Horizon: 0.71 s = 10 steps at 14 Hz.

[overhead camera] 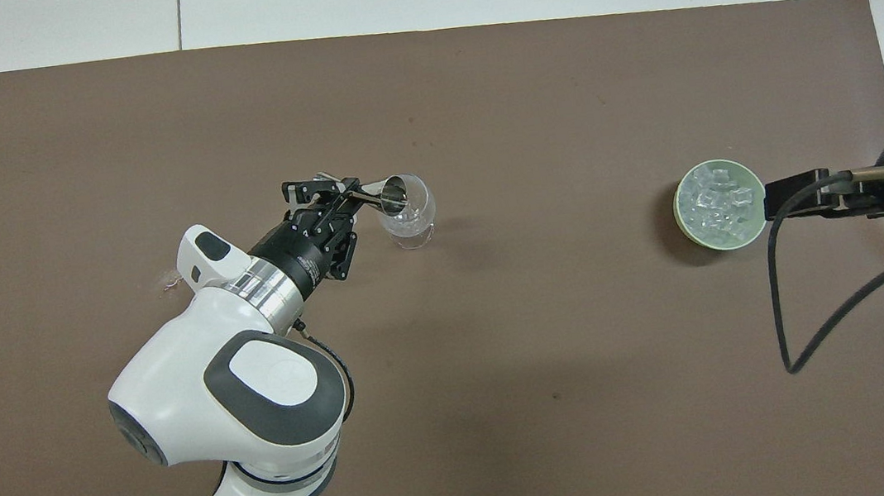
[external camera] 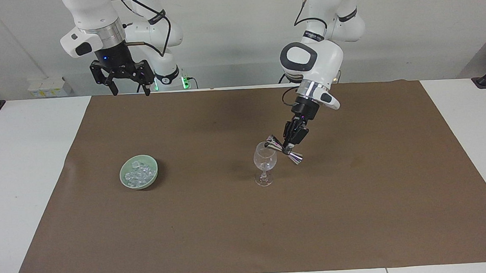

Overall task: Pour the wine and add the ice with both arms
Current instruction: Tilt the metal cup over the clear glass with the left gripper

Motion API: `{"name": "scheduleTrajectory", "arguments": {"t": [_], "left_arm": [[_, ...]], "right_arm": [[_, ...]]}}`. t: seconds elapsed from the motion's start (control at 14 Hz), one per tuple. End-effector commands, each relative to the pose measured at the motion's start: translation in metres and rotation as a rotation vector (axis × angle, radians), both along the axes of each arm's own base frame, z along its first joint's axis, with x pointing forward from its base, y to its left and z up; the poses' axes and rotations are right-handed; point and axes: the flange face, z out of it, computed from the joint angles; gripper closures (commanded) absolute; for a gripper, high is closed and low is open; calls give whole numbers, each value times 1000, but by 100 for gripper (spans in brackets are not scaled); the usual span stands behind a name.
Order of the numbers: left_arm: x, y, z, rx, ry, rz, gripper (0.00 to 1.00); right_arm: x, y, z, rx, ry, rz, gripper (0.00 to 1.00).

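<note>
Tilting a steel jigger (external camera: 285,149) over the stemmed glass (external camera: 264,161), left gripper (external camera: 290,144) clamped on it; right gripper (external camera: 129,85) waits spread wide, holding nothing, above the tabletop's robot-side edge.

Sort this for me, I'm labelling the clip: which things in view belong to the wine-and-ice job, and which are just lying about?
In the job:
- left gripper, shut on the metal jigger tipped over the stemmed glass
- ice in the green bowl
- right gripper, open, waiting over the table's robot end

Just lying about:
- brown mat
</note>
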Motion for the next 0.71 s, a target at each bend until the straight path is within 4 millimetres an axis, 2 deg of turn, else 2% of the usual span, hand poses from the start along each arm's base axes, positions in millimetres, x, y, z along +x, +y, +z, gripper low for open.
{"name": "scheduleTrajectory", "arguments": {"t": [0.0, 0.64], "left_arm": [[4, -2, 4, 44, -42, -11, 100], [8, -4, 12, 108, -102, -60, 100]], "right_arm": [[-2, -2, 0, 15, 8, -14, 0], [-2, -2, 0, 15, 8, -14, 0]]}}
